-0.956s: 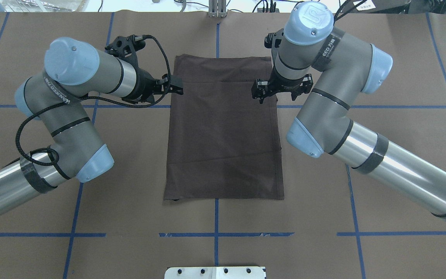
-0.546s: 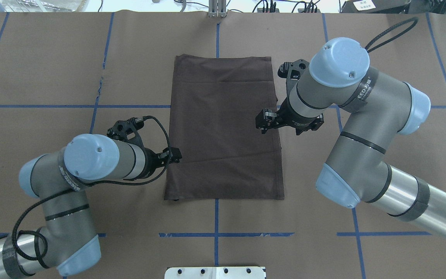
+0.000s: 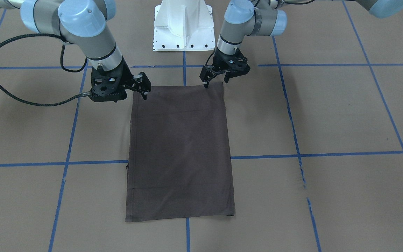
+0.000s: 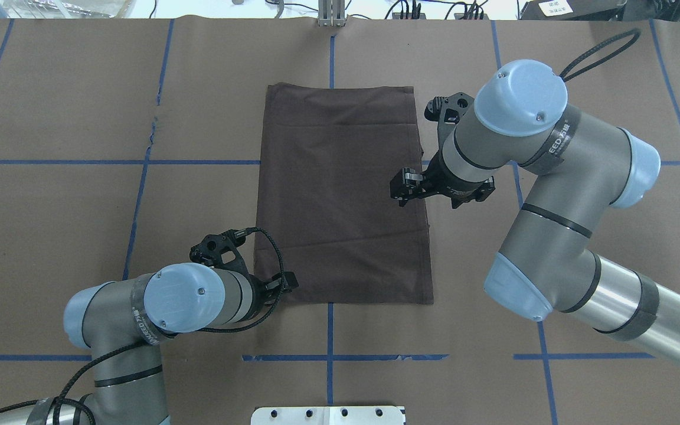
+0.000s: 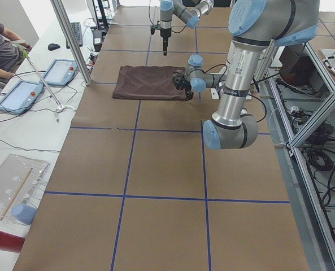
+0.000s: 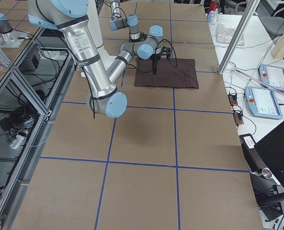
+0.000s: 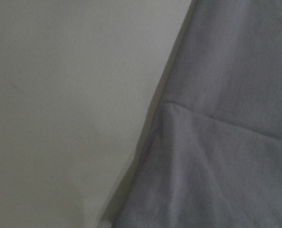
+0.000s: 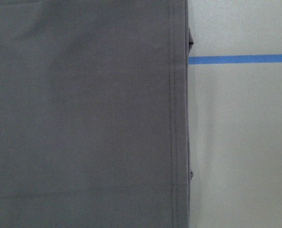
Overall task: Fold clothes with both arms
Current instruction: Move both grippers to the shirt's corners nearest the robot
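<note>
Beside T-shirt (image 4: 340, 195) robot-side left corner: left gripper (image 3: 214, 83), fingers spread. Over T-shirt right edge: right gripper (image 4: 400, 190), fingers spread. T-shirt folded flat.

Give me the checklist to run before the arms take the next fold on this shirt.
1. T-shirt lying flat, folded to a rectangle: ok.
2. Left gripper open: ok.
3. Left gripper at the T-shirt's near left corner: ok.
4. Right gripper open: ok.
5. Right gripper over the near right corner: not ok, it is over the middle of the right edge.
6. Cloth gripped for the lift: not ok, both jaws stand open.
</note>
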Controlling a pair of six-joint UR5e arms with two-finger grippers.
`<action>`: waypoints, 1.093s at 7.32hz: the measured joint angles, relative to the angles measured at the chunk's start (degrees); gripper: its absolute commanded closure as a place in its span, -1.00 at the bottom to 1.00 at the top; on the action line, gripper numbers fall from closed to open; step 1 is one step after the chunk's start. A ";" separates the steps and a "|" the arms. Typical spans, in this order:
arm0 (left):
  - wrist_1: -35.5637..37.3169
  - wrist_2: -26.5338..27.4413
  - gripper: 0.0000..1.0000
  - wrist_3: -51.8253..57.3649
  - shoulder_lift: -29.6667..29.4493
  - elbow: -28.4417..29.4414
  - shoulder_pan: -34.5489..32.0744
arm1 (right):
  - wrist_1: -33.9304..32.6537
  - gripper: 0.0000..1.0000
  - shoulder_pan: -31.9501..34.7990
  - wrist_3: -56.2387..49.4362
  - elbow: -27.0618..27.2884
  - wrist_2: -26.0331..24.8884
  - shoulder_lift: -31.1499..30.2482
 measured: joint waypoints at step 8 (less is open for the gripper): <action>2.24 1.05 1.00 0.18 0.11 -0.54 -0.17 | 0.09 -1.00 -0.05 -0.17 -0.21 0.22 0.02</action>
